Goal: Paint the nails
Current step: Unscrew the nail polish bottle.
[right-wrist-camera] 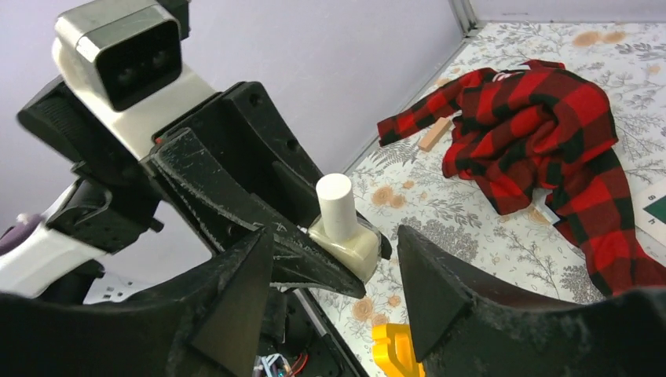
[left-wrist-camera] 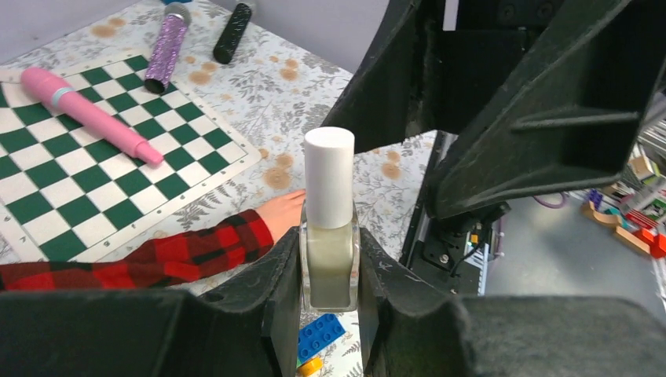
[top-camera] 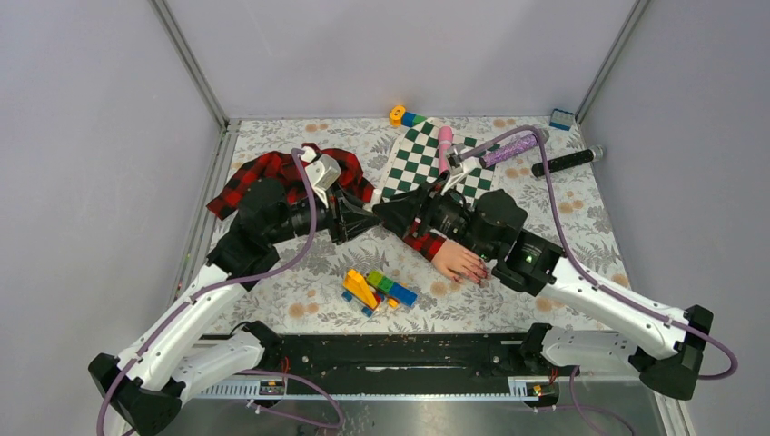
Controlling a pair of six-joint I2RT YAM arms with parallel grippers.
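Left wrist: left gripper tight on pale bottle; right gripper apart, empty.

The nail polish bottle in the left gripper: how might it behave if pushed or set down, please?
The nail polish bottle looks like glass: probably rigid, slippery and breakable. Its tall white cap over a narrow base suggests easy tipping. Clamped only low by the left gripper, it might pivot.

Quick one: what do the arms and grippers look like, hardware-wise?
Left arm and right arm: white links, black joints, a lilac cable along each. Left gripper and right gripper: matte black, wedge-shaped, scuffed fingers. Grey-white camera box on the left wrist, green light on the right.
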